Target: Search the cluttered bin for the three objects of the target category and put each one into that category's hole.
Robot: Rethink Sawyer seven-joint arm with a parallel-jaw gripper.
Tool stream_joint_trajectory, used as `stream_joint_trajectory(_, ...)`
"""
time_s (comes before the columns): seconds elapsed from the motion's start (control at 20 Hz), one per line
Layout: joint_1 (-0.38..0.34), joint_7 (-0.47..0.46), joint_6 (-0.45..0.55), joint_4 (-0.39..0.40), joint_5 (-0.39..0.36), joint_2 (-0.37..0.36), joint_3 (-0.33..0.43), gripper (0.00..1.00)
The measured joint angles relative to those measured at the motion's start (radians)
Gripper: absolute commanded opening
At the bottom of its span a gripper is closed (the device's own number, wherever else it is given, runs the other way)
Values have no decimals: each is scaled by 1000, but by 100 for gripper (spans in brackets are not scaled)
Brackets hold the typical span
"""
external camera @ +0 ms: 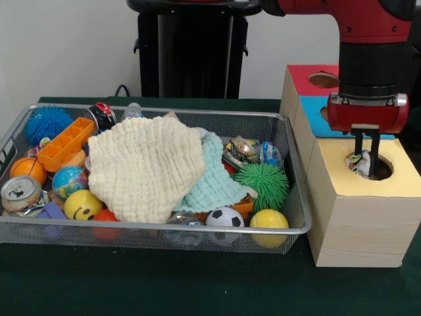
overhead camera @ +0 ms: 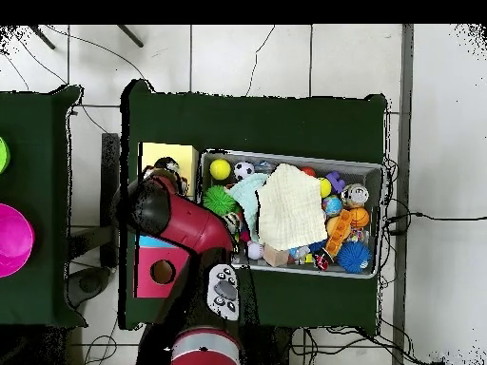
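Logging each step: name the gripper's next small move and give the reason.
Probably open and release: the gripper hangs at the yellow box's hole with a small crumpled object between its fingers, so it looks placed to drop in.

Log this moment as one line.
gripper | shut on crumpled wrapper | over yellow box's hole | wire bin cluttered

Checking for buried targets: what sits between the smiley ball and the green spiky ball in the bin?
In the front view, the cream cloth and the mint cloth lie between the smiley ball and the green spiky ball.
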Motion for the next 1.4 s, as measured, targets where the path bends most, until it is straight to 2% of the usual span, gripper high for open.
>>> stream_joint_trajectory(0.3, 0, 0, 10, 0, 0, -20, -4, 0)
stream_joint_trajectory(0.35, 2, 0, 11, 0, 0, -26, -14, 100)
stream_joint_trajectory(1.4, 21, 1, 21, -9, 1, -30, -28, 100)
